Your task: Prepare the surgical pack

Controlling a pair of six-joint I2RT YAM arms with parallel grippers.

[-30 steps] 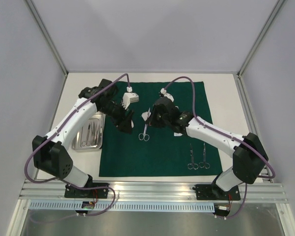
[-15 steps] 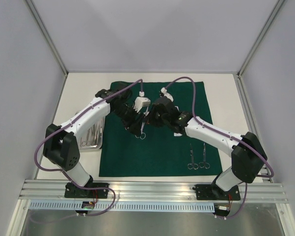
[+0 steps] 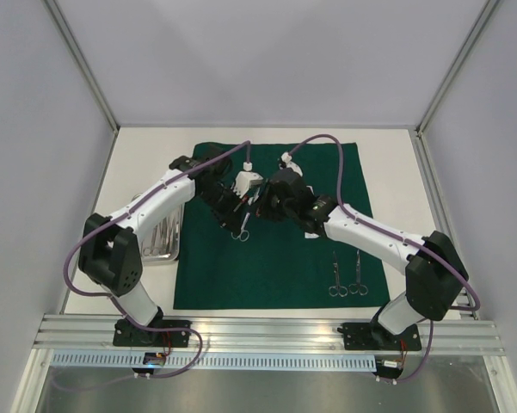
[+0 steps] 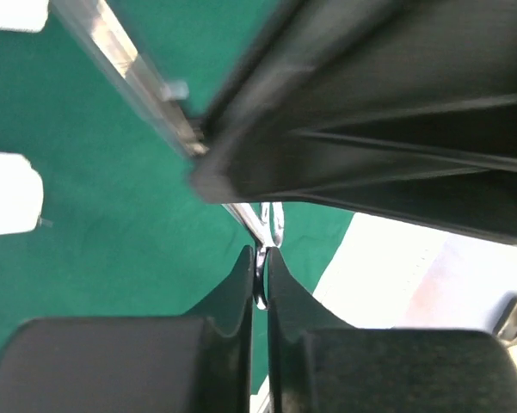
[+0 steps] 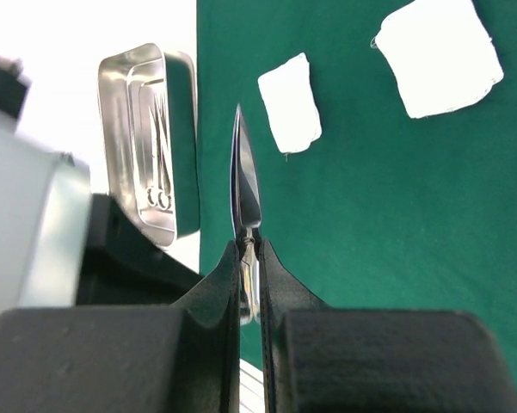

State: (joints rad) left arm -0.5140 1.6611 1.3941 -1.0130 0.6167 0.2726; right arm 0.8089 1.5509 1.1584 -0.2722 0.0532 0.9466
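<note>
The right gripper (image 5: pixel 249 251) is clamped hard on the scissors (image 5: pixel 243 185), whose closed blades jut straight out past its fingertips. The left gripper (image 4: pixel 260 258) is pinched onto a thin steel part of that same pair, with the right gripper's black body just in front of it. Under both lies the green drape (image 5: pixel 370 215); beyond the right gripper's tips sit a gauze pad (image 5: pixel 291 103) slightly right, a second gauze pad (image 5: pixel 439 56) farther right, and the steel tray (image 5: pixel 120 103) off to the left, instruments inside.

scissors (image 3: pixel 242 231) blades hidden from above; instruments (image 3: pixel 160 236) in the tray (image 3: pixel 174 256) too small to tell.
</note>
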